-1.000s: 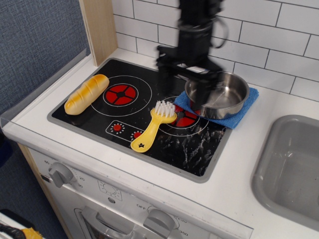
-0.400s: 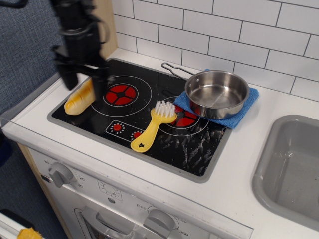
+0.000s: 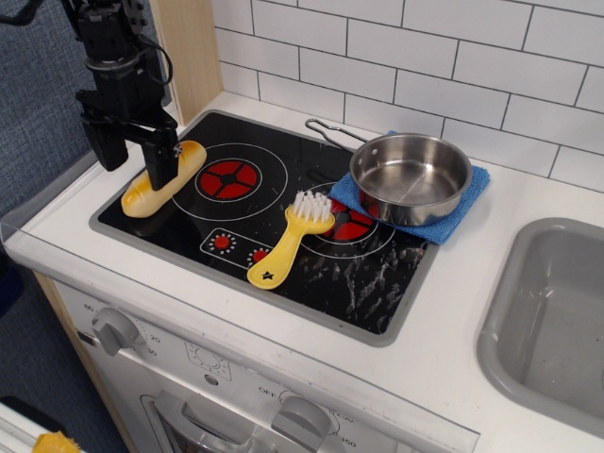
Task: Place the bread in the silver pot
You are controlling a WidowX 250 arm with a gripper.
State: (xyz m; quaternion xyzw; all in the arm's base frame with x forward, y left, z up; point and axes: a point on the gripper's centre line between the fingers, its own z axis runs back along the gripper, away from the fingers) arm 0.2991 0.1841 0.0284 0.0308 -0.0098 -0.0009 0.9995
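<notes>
The bread [image 3: 146, 195], a golden ridged loaf, lies at the left edge of the black stovetop [image 3: 274, 226], beside the left burner. My black gripper [image 3: 139, 160] is open and hangs at the loaf's far left side. Its right finger [image 3: 161, 156] stands in front of the loaf's middle and its left finger [image 3: 114, 144] is off to the left, beyond the stove. The silver pot [image 3: 411, 176] stands empty on a blue cloth [image 3: 453, 215] at the back right of the stove, its wire handle pointing left.
A yellow-handled brush with white bristles [image 3: 288, 241] lies in the middle of the stovetop, between the bread and the pot. A grey sink basin [image 3: 557, 321] is at the far right. A wooden post [image 3: 189, 52] and tiled wall stand behind the stove.
My arm swung from above the pot across the stove to the left and has come down over the bread. The bread, brush and pot have not moved.
</notes>
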